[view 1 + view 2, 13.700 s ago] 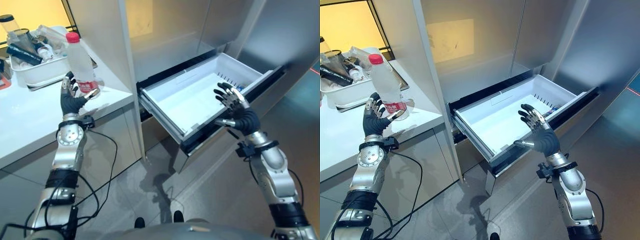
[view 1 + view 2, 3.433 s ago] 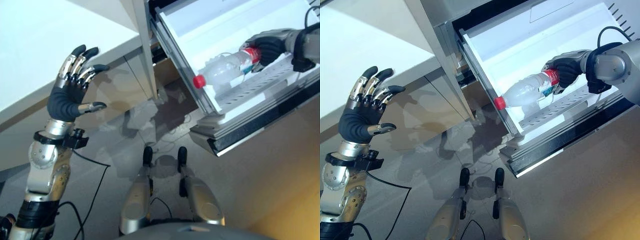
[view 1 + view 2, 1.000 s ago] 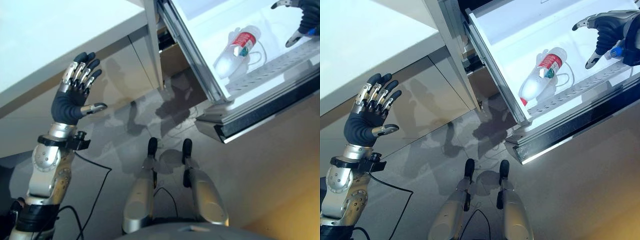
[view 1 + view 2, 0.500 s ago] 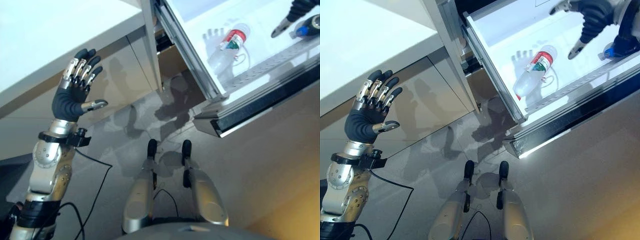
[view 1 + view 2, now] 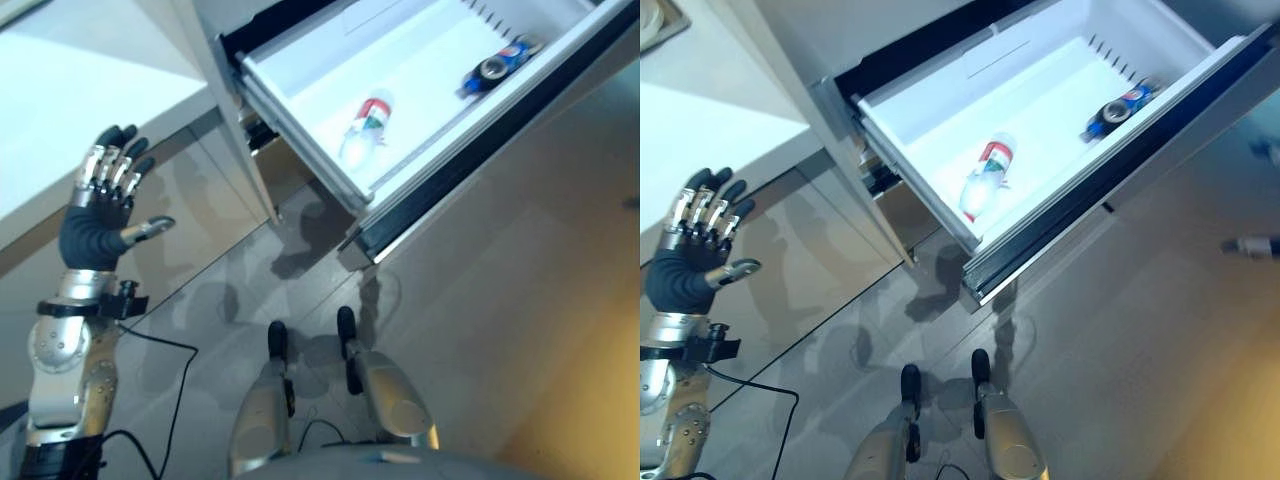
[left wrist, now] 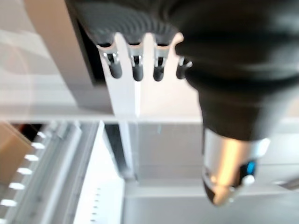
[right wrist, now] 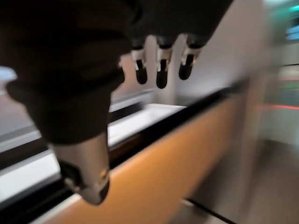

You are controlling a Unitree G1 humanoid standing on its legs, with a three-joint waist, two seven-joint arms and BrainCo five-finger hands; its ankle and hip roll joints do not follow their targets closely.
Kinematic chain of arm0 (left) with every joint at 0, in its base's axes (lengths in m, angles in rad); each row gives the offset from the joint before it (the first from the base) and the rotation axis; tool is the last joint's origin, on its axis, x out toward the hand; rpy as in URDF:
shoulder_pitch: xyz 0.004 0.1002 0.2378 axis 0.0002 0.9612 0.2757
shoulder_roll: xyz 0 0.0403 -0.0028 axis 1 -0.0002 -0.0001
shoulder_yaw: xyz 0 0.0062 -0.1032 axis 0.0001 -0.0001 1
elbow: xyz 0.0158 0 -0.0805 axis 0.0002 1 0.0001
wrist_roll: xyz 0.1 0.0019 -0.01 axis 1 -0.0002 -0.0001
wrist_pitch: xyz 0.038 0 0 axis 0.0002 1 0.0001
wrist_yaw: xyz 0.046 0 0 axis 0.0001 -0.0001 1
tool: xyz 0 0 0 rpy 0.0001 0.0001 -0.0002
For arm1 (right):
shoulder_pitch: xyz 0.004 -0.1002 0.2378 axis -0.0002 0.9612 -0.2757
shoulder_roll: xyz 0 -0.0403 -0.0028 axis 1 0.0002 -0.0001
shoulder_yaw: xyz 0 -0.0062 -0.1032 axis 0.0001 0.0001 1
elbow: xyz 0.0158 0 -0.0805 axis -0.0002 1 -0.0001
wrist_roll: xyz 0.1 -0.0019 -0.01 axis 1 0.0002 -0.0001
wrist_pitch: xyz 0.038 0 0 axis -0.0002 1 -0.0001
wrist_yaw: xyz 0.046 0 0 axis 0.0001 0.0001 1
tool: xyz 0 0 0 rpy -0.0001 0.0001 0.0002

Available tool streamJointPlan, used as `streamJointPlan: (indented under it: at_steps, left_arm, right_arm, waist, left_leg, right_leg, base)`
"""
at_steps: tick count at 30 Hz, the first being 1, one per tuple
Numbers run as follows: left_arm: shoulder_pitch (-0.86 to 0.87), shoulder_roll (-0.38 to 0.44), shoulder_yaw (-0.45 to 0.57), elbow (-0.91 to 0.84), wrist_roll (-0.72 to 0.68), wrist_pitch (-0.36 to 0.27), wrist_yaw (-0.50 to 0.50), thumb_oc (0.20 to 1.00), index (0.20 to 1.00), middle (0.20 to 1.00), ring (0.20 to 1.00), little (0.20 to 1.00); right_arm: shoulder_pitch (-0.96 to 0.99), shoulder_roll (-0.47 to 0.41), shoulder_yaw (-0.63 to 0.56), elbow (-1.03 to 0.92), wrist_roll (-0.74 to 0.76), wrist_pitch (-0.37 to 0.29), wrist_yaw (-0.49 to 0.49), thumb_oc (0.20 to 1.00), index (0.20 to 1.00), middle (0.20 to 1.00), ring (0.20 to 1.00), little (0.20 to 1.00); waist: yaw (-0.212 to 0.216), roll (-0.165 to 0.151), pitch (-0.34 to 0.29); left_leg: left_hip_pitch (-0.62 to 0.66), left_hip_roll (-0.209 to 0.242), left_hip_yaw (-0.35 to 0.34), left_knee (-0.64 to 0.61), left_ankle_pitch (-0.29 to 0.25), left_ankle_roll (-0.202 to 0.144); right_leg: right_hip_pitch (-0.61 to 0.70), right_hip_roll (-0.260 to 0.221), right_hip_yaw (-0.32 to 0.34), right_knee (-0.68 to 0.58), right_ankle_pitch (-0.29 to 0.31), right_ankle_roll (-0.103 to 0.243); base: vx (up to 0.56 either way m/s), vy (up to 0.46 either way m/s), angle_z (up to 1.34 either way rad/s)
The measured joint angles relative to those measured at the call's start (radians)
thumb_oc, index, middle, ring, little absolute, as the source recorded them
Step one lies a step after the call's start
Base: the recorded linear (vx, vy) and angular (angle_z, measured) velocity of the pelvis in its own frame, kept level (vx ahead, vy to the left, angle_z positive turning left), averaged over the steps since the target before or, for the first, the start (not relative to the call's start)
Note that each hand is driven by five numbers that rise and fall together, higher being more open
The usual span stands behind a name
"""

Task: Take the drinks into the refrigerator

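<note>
Bottle, clear plastic with a red-and-green label, lies on its side on the white floor of the pulled-out refrigerator drawer, toward the drawer's front left part. A dark bottle with a blue cap lies on its side well apart from it, close to the drawer's right wall. In the left eye view the left hand is raised beside the white desk, palm forward, fingers straight and spread, thumb out to the side, touching nothing.

From the right eye view the same drawer stands open with the two bottles resting apart inside it. The left hand hangs in the air beside the desk edge, fingers released. At the right edge a thin silver, dark-tipped shape shows over the grey floor; it may be a finger of the right hand, though the view is too poor to be sure.

The left wrist view shows the left hand's fingers straight in a row, with pale cabinet panels beyond them.

The right wrist view shows the right hand with its fingers hanging straight and relaxed, grasping nothing, beside the dark front edge of the drawer.
</note>
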Motion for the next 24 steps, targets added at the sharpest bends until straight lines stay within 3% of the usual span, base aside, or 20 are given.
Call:
streamJointPlan:
  at_steps: [2, 4, 5, 6, 7, 8, 9, 15, 19, 20, 24]
  left_arm:
    - [0.000, -0.001, -0.008, 0.000, 0.024, 0.000, 0.000, 1.000, 1.000, 1.000, 1.000, 1.000]
    - [0.003, -0.004, -0.002, 0.000, 0.039, -0.001, 0.002, 1.000, 1.000, 1.000, 1.000, 1.000]
    - [0.001, -0.007, 0.000, 0.000, 0.045, -0.001, 0.002, 1.000, 1.000, 1.000, 1.000, 1.000]
    - [0.001, -0.009, 0.000, 0.000, 0.047, -0.001, 0.002, 1.000, 1.000, 1.000, 1.000, 1.000]
    - [0.000, -0.014, -0.002, 0.000, 0.047, -0.001, 0.002, 1.000, 1.000, 1.000, 1.000, 1.000]
    - [-0.001, -0.017, -0.002, 0.000, 0.047, 0.000, 0.001, 1.000, 1.000, 1.000, 1.000, 1.000]
    - [-0.001, -0.022, -0.002, 0.000, 0.047, 0.000, 0.001, 1.000, 1.000, 1.000, 1.000, 1.000]
    - [-0.013, -0.023, -0.029, 0.002, 0.046, -0.002, 0.001, 1.000, 1.000, 1.000, 1.000, 1.000]
    - [-0.058, -0.017, -0.114, 0.004, 0.042, -0.005, 0.000, 1.000, 1.000, 1.000, 1.000, 1.000]
    - [-0.063, -0.012, -0.135, 0.003, 0.034, -0.008, 0.001, 1.000, 1.000, 1.000, 1.000, 1.000]
    - [-0.087, 0.020, -0.188, 0.002, 0.027, -0.013, -0.007, 1.000, 1.000, 1.000, 1.000, 1.000]
  right_arm:
    - [0.022, 0.073, 0.019, 0.074, -0.028, -0.026, -0.027, 1.000, 1.000, 1.000, 1.000, 1.000]
    - [0.029, 0.119, 0.074, 0.165, -0.050, -0.008, -0.037, 1.000, 1.000, 1.000, 1.000, 1.000]
    - [0.040, 0.159, 0.128, 0.213, -0.064, -0.003, -0.034, 0.912, 0.912, 0.912, 0.912, 0.912]
    - [0.038, 0.171, 0.159, 0.238, -0.065, 0.002, -0.030, 0.529, 0.529, 0.529, 0.529, 0.529]
    - [0.039, 0.177, 0.239, 0.295, -0.067, 0.003, -0.017, 0.401, 0.401, 0.401, 0.401, 0.401]
    - [0.026, 0.177, 0.282, 0.330, -0.072, 0.006, -0.011, 0.401, 0.401, 0.401, 0.401, 0.401]
    - [0.020, 0.179, 0.347, 0.360, -0.086, 0.013, 0.011, 0.200, 0.200, 0.200, 0.200, 0.200]
    - [-0.156, 0.175, 0.637, 0.528, -0.103, 0.020, 0.069, 0.200, 0.200, 0.200, 0.200, 0.200]
    - [-0.332, 0.168, 0.847, 0.571, -0.104, 0.002, 0.078, 0.200, 0.200, 0.200, 0.200, 0.200]
    - [-0.404, 0.136, 0.944, 0.570, -0.113, 0.003, 0.076, 0.200, 0.200, 0.200, 0.200, 0.200]
    - [-0.553, 0.099, 1.040, 0.533, -0.152, -0.021, 0.077, 0.200, 0.200, 0.200, 0.200, 0.200]
  waist:
    - [-0.009, -0.002, -0.021]
    - [-0.023, -0.003, -0.032]
    - [-0.030, 0.003, -0.037]
    - [-0.030, 0.002, -0.038]
    - [-0.030, 0.005, -0.040]
    - [-0.031, 0.005, -0.040]
    - [-0.029, 0.008, -0.040]
    - [0.004, 0.034, -0.040]
    - [0.042, 0.064, -0.027]
    - [0.058, 0.077, -0.023]
    - [0.094, 0.096, -0.016]
  left_leg:
    - [0.008, 0.001, 0.030, -0.004, -0.005, 0.001]
    - [0.019, 0.001, 0.045, -0.010, -0.007, 0.002]
    - [0.023, 0.002, 0.047, -0.016, -0.007, 0.002]
    - [0.027, 0.002, 0.049, -0.020, -0.008, 0.002]
    - [0.030, 0.003, 0.050, -0.021, -0.008, 0.001]
    - [0.033, 0.004, 0.051, -0.023, -0.008, 0.001]
    - [0.036, 0.005, 0.053, -0.024, -0.008, 0.000]
    - [0.036, 0.008, 0.048, -0.025, -0.007, -0.001]
    - [0.032, 0.010, 0.041, -0.030, 0.001, -0.002]
    - [0.026, 0.009, 0.028, -0.029, 0.004, -0.004]
    - [0.016, 0.012, 0.008, -0.032, 0.019, -0.009]
  right_leg:
    - [0.001, 0.003, 0.019, -0.017, 0.013, 0.001]
    - [0.002, 0.005, 0.029, -0.023, 0.022, 0.001]
    - [0.002, 0.005, 0.030, -0.027, 0.025, 0.000]
    - [0.003, 0.006, 0.030, -0.030, 0.027, -0.001]
    - [0.005, 0.007, 0.030, -0.036, 0.033, -0.002]
    - [0.008, 0.008, 0.031, -0.040, 0.034, -0.001]
    - [0.012, 0.010, 0.034, -0.046, 0.037, -0.002]
    - [0.035, 0.010, 0.030, -0.087, 0.058, -0.001]
    - [0.036, 0.010, 0.023, -0.091, 0.063, -0.003]
    - [0.035, 0.010, 0.011, -0.095, 0.064, -0.004]
    - [0.040, 0.010, -0.010, -0.110, 0.072, -0.014]
  base:
    - [0.00, 0.043, -0.51]
    - [-0.02, 0.025, -0.35]
    - [-0.01, 0.028, -0.18]
    - [-0.01, 0.021, -0.23]
    - [-0.01, 0.007, -0.16]
    - [-0.02, 0.000, -0.13]
    - [-0.02, -0.008, -0.04]
    - [-0.02, -0.022, 0.02]
    - [-0.01, -0.052, 0.09]
    - [0.00, -0.032, 0.19]
    - [0.01, -0.047, 0.22]
